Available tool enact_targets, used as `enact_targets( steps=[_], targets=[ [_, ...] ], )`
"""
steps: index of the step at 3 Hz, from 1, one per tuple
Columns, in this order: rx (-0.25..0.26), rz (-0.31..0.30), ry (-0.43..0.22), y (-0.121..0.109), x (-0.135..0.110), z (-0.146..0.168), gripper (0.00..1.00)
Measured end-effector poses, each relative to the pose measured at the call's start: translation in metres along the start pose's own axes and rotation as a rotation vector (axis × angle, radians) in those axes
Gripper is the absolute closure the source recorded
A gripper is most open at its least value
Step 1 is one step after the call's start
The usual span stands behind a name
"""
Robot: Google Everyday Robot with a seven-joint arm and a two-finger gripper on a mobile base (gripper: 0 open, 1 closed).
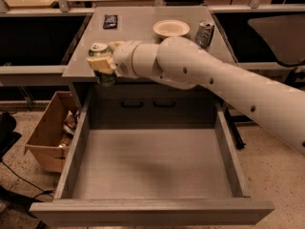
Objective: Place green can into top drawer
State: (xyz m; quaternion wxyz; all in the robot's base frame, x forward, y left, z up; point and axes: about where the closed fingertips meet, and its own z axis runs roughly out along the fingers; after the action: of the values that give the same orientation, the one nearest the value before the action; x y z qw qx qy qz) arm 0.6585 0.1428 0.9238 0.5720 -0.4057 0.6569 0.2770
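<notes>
The gripper [102, 65] sits at about 10 o'clock in the view, at the front left edge of the grey surface [131, 32]. Its jaws are clamped around the green can [99, 48], which stands upright with its silver top showing above them. The top drawer [152, 166] is pulled wide open below, its back left corner just under the can. The arm [214, 80] reaches in from 4 o'clock. On the surface, a pale bowl [171, 28] lies at 12 o'clock, a dented silver can [205, 33] at 1 o'clock and a black object [110, 21] at 11 o'clock. A cardboard box [45, 137] stands on the floor at 8 o'clock.
</notes>
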Motion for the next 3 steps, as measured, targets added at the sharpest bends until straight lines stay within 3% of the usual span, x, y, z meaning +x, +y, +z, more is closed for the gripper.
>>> enact_targets(
  steps=[1,2,3],
  targets=[
    [-0.124,0.046,0.023,0.078,0.038,-0.031,1.00],
    [-0.215,0.083,-0.038,0.123,0.074,-0.077,1.00],
    [-0.148,0.120,-0.109,0.076,0.118,-0.121,1.00]
  ],
)
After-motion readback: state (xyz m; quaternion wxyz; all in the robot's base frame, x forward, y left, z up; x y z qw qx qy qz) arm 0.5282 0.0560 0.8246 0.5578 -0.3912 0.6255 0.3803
